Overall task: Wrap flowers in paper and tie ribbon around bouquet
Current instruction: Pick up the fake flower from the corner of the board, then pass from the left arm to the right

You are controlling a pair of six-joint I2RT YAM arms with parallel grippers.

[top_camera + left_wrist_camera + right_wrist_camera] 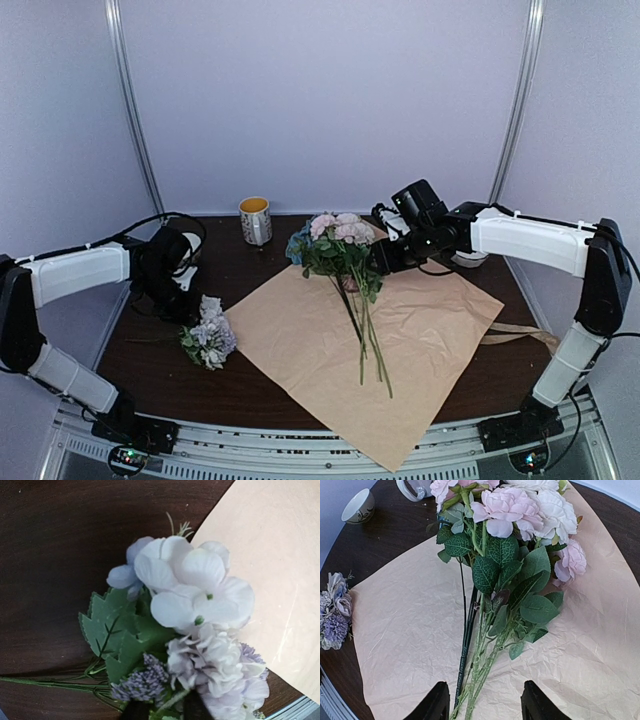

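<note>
The paper (pixel 420 340) lies flat, tan face up, across the table's middle. On it rests a bunch of flowers (pixel 340 242) with pink and white blooms (pixel 520 510), its green stems (pixel 480 665) pointing at the near edge. My right gripper (pixel 485 705) hovers low over the paper, open; the stems lie well below its fingers. A smaller lavender and white bunch (pixel 210 338) lies on bare table left of the paper. My left gripper (pixel 165 712) is right at it, its dark fingertips (pixel 135 712) partly buried in leaves and blooms. A tan ribbon (pixel 525 335) trails off the paper's right corner.
A white mug (pixel 255 220) with a yellow inside stands at the back, left of the blooms. A small white bowl (pixel 359 506) sits on the dark table (pixel 160 370) near it. The paper's near corner (pixel 395 462) hangs over the table's front edge.
</note>
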